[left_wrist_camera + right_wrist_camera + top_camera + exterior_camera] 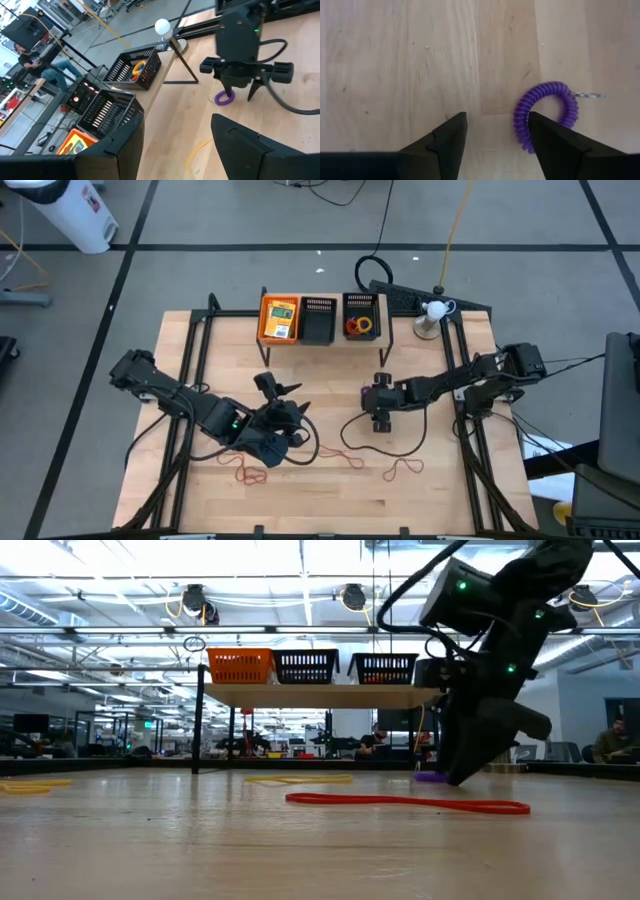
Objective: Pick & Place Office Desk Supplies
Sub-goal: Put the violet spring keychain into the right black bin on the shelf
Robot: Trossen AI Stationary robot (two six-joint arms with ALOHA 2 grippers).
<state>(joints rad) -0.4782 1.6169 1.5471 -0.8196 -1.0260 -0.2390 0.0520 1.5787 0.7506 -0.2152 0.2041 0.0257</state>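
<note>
Right gripper [496, 135] hangs low over the table [395, 60], fingers spread, with the purple ring [545, 117] beside one fingertip rather than between them, so closing now could just nudge it away. Left gripper [280, 405] waits spread mid-table.

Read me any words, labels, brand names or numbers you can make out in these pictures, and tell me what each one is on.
None can be read.
Green label on the yellow-orange packet in the orange tray: there is print, but too small to read.
White container on the floor beyond the table: a small red mark, too blurred to read.
Purple coil ring between the right gripper's open fingers: no text.
</note>
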